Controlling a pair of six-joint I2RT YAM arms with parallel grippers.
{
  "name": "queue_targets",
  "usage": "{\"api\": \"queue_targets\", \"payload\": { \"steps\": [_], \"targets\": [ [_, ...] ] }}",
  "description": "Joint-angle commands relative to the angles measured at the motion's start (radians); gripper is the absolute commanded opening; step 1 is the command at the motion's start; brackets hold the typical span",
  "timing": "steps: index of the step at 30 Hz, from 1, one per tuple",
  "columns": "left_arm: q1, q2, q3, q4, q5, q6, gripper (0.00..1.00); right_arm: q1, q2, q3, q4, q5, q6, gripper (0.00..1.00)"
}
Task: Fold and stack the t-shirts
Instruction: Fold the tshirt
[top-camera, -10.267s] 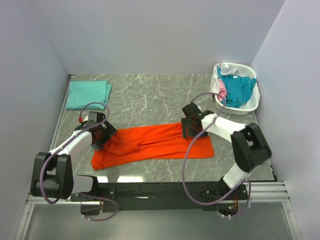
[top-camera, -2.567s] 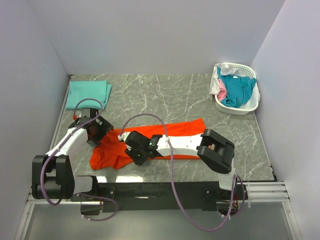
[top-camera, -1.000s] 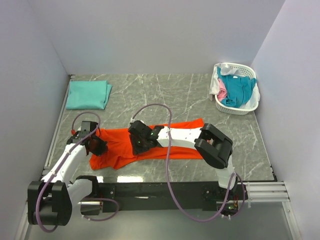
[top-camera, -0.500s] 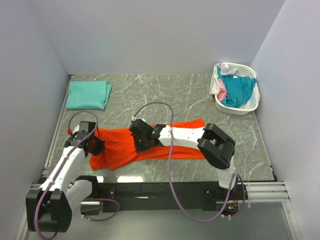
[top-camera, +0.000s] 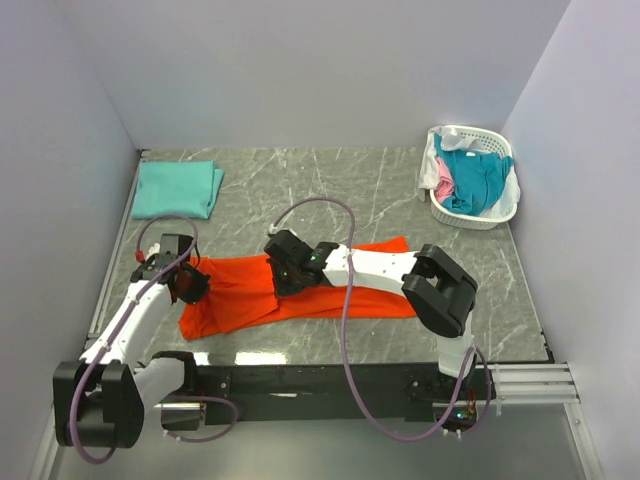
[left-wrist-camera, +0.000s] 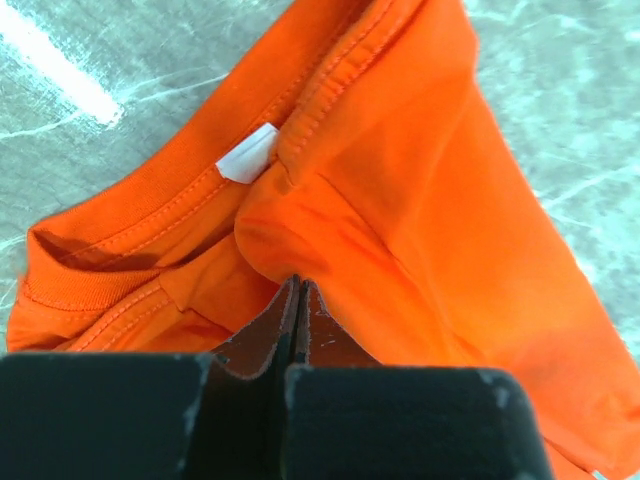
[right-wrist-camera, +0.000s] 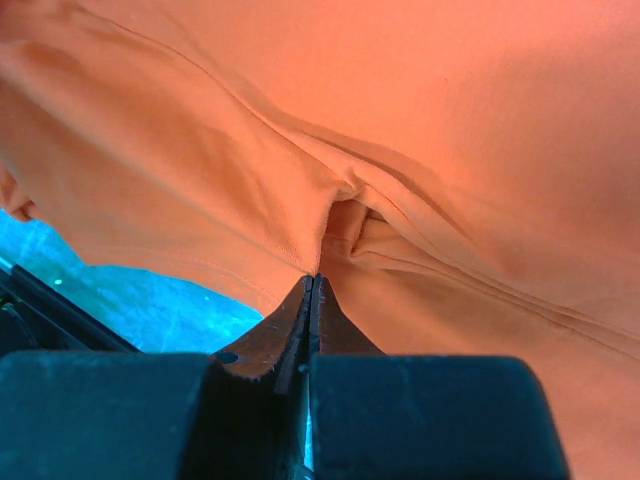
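Left fingers (left-wrist-camera: 262, 345) are clamped tight on the orange shirt (top-camera: 235, 298) just below the collar (left-wrist-camera: 150, 222). Right fingers (right-wrist-camera: 288, 325) are pinched closed on a raised fold mid-body. Shirt lies on the counter (top-camera: 330, 190), front centre-left. It's light and limp and will likely drape and bunch, so take seams or edges. Long axis runs left-right: collar end left, right end angled slightly away.

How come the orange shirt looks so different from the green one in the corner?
The orange shirt lies stretched out long and wrinkly; the green shirt is folded into a neat rectangle. The left gripper and right gripper pinch the orange shirt; nothing touches the green shirt. Both are plain shirts lying on the table.
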Motion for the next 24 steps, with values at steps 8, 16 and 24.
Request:
{"api": "queue_targets", "payload": {
  "steps": [8,16,24],
  "targets": [
    [-0.001,0.038,0.055,-0.065,-0.130,-0.029,0.44,-0.011,-0.059,-0.008,-0.057,0.151,-0.020,0.16],
    [-0.003,-0.051,0.158,-0.140,-0.102,-0.020,0.99,-0.080,-0.228,-0.051,-0.143,0.331,-0.012,0.58],
    [-0.023,-0.073,0.091,0.071,0.153,0.035,0.99,-0.324,-0.294,-0.189,-0.137,0.360,-0.020,0.81]
  ]
}}
